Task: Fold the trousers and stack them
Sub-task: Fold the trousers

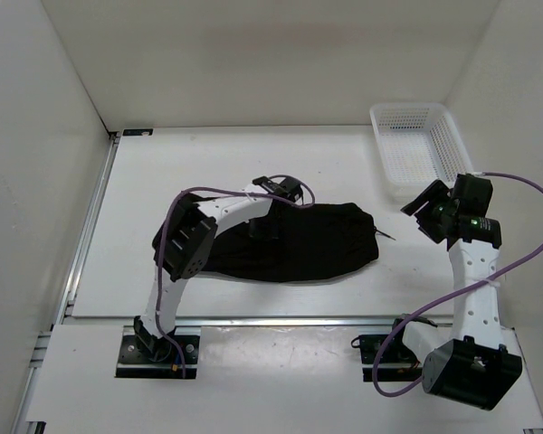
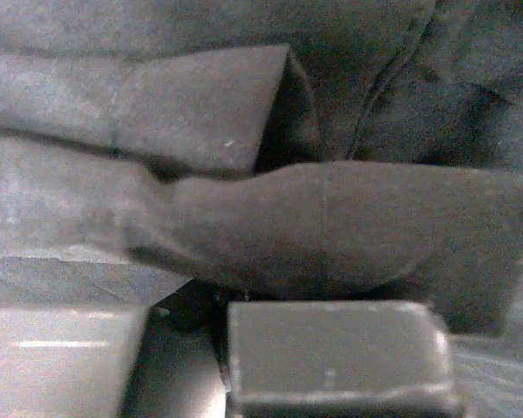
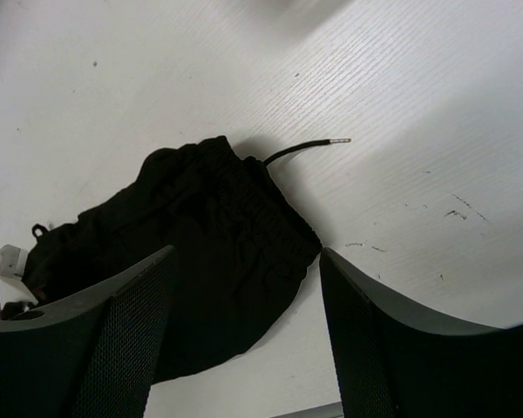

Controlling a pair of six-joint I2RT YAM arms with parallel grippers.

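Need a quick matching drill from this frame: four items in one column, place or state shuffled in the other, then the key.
Column 1
1. trousers
2. white mesh basket
3. right gripper
4. drawstring

Column 2
A. open, holding nothing
B. pokes out onto the bare table
C. far right of the table
D. black heap at mid-table

Pairs: 1-D, 2-C, 3-A, 4-B

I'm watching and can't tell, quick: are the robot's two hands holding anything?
Left gripper: on the trousers, grip cannot be told.
Right gripper: open, empty.
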